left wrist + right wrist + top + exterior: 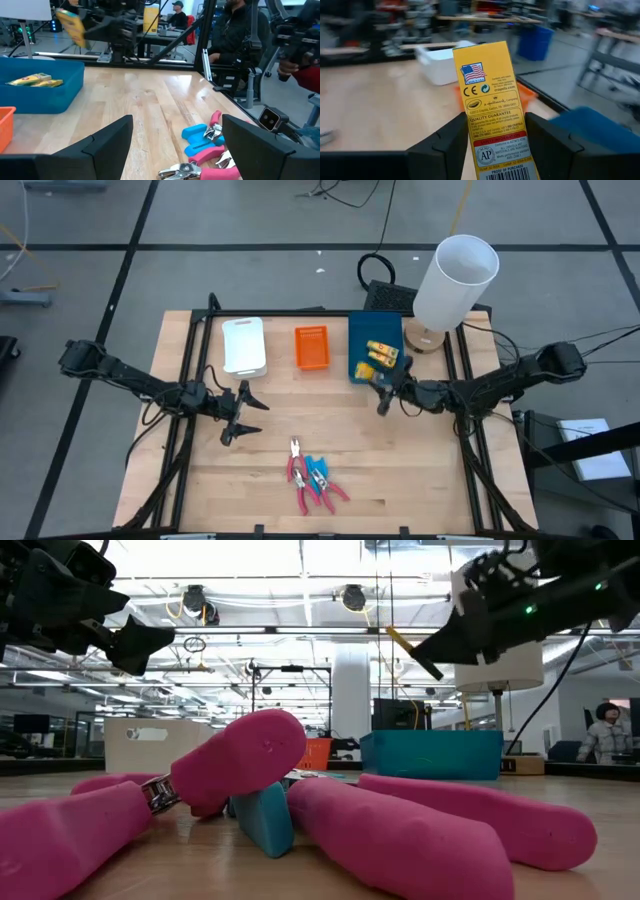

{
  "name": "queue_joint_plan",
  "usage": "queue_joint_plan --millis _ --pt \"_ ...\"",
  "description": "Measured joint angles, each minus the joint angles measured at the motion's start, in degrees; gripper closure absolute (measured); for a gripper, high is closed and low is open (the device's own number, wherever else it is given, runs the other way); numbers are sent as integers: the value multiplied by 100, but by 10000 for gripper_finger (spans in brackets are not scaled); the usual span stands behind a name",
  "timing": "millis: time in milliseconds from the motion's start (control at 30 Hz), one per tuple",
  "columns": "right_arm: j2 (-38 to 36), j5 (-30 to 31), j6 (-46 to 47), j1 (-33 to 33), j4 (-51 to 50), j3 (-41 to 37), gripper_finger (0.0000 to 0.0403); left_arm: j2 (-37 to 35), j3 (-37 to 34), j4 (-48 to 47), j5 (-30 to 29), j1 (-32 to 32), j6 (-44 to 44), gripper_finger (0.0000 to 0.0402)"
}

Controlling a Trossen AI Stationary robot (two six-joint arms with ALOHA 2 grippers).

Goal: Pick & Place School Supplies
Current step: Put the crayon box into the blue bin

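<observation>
Right gripper sits at the front edge of the rectangular blue plastic tray, fingers closed on an upright yellow cardboard crayon packet. Right wrist view shows the packet clamped between both fingers, printed back legible; high view does not resolve this. Two more yellow packets lie inside the blue tray. Left gripper hovers over bare wood, jaws wide apart, holding nothing. Pink-handled pliers with light-blue pieces lie in a pile near the table's front edge, well apart from both grippers. Orange tray and white tray stand beside the blue one.
</observation>
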Motion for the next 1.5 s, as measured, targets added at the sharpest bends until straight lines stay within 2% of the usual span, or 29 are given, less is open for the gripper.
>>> queue_joint_plan --millis 167,400,567,900,1500 --pt "3 127 753 -668 -87 -43 222 -1 0 0 0 2 0 92" --pt "2 101 1071 -1338 -878 -43 222 -2 0 0 0 2 0 92" --pt "4 -423 1563 -1622 -1535 -43 222 0 0 -1 0 1 0 92" --pt "4 -635 1731 -1670 -2047 -43 222 0 0 0 0 2 0 92" --pt "4 -650 1748 -1668 -2114 -43 222 -2 0 0 0 2 0 92"
